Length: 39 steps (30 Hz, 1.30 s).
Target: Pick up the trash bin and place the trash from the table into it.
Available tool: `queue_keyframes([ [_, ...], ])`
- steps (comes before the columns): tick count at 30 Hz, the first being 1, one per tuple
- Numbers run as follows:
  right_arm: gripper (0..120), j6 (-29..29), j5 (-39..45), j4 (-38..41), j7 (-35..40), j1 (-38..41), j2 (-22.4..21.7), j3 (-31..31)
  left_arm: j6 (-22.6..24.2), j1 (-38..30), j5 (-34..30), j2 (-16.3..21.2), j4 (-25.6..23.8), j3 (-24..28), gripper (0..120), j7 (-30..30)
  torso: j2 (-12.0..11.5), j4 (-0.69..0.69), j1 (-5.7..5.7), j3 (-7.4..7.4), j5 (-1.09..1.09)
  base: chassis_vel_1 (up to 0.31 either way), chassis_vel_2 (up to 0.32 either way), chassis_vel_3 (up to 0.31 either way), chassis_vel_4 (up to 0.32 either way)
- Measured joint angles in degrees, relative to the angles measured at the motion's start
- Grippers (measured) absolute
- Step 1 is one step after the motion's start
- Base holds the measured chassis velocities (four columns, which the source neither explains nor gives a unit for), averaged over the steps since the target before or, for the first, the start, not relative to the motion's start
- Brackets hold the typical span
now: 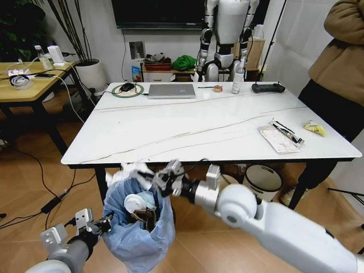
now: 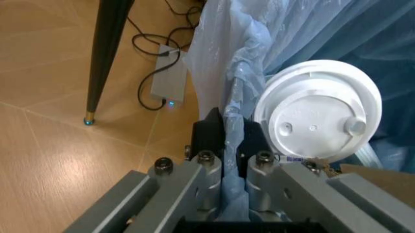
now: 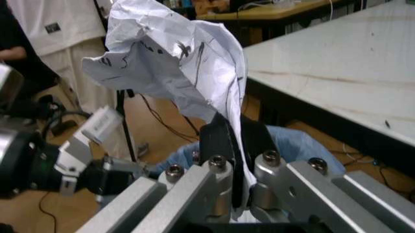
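Task status: bin raised, clearing partly complete.
Left end effector pinches the bag rim of the trash bin, below the desk front edge. Right end effector pinches crumpled paper above the bin. Cup is inside; clear package and yellow wrapper remain on the desk.

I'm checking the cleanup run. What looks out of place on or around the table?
Two bits of litter lie on the table near its right end: a clear plastic package and a yellow wrapper. Nothing looks spilled.
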Motion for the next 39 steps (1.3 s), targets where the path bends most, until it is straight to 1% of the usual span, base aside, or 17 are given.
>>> queue_keyframes([
  [7,0,0.2,-3.4,-2.2,0.8,-1.6,-0.1,-0.2,0.3,-0.8,-0.8,-0.1,0.3,0.6,0,-1.2,0.0,0.0,0.0,0.0,0.0,0.0,0.0,0.0,0.0],
  [19,0,0.4,-4.3,-2.1,1.9,-3.0,0.1,-1.4,0.7,-1.4,-1.8,0.2,0.4,0.9,0,-2.1,0.0,0.0,0.0,0.0,0.01,0.0,0.0,0.0,0.0],
  [20,1,0.4,-4.5,-2.1,2.1,-3.2,0.3,-1.4,0.7,-1.1,-1.8,0.2,0.4,0.9,0,-2.1,0.0,0.0,0.0,0.0,0.02,0.0,0.0,0.0,0.0],
  [21,6,0.4,-4.6,-2.1,2.2,-3.2,0.3,-1.4,0.7,-1.1,-1.8,0.2,0.4,0.9,0,-2.1,0.0,0.0,0.0,0.0,0.02,0.0,0.0,0.0,0.0],
  [22,6,0.4,-4.6,-2.1,2.2,-3.2,0.3,-1.4,0.7,-1.1,-1.8,0.2,0.4,0.9,0,-2.1,0.0,0.0,0.0,0.0,0.02,0.0,0.0,0.0,0.0],
  [27,28,0.4,-4.6,-1.7,2.5,-2.9,0.2,-1.4,0.7,-1.0,-1.8,0.1,0.4,1.2,0,-1.8,0.0,0.0,0.0,0.0,0.02,0.0,0.0,0.0,0.0],
  [28,28,0.4,-4.6,-1.7,2.5,-2.9,0.2,-1.4,0.7,-1.0,-1.8,0.1,0.4,1.2,0,-1.8,0.0,0.0,0.0,0.0,0.02,0.0,0.0,0.0,0.0],
  [29,33,0.3,-4.6,-1.6,2.6,-2.9,0.1,-1.3,0.7,-1.0,-1.7,0.1,0.4,1.2,0,-1.8,0.0,0.0,0.01,0.0,0.02,0.0,0.0,0.0,0.0],
  [30,34,0.3,-4.6,-1.6,2.6,-2.9,0.0,-1.2,0.7,-1.0,-1.7,0.1,0.4,1.2,0,-1.8,0.0,0.0,0.0,0.0,0.02,0.0,0.0,0.0,0.0],
  [32,46,0.3,-4.9,-1.2,2.6,-3.2,-0.3,-1.0,0.7,-1.2,-1.7,0.1,0.5,1.2,0,-1.8,0.0,0.0,0.0,0.0,0.02,0.0,0.0,0.0,0.0],
  [35,57,0.3,-5.0,-0.9,2.6,-3.2,-0.5,-0.8,0.7,-1.4,-1.7,0.1,0.5,1.2,0,-1.7,0.0,0.0,0.01,0.0,0.02,0.0,0.0,0.0,0.0],
  [36,57,0.3,-5.0,-0.9,2.6,-3.2,-0.5,-0.8,0.7,-1.4,-1.7,0.1,0.5,1.2,0,-1.7,0.0,0.0,0.01,0.0,0.02,0.0,0.0,0.0,0.0],
  [39,73,0.3,-5.0,-0.6,2.7,-3.3,-0.6,-0.6,0.7,-1.4,-1.7,0.0,0.6,1.2,0,-1.7,0.0,0.0,0.01,0.0,0.02,0.0,0.0,0.0,0.0],
])
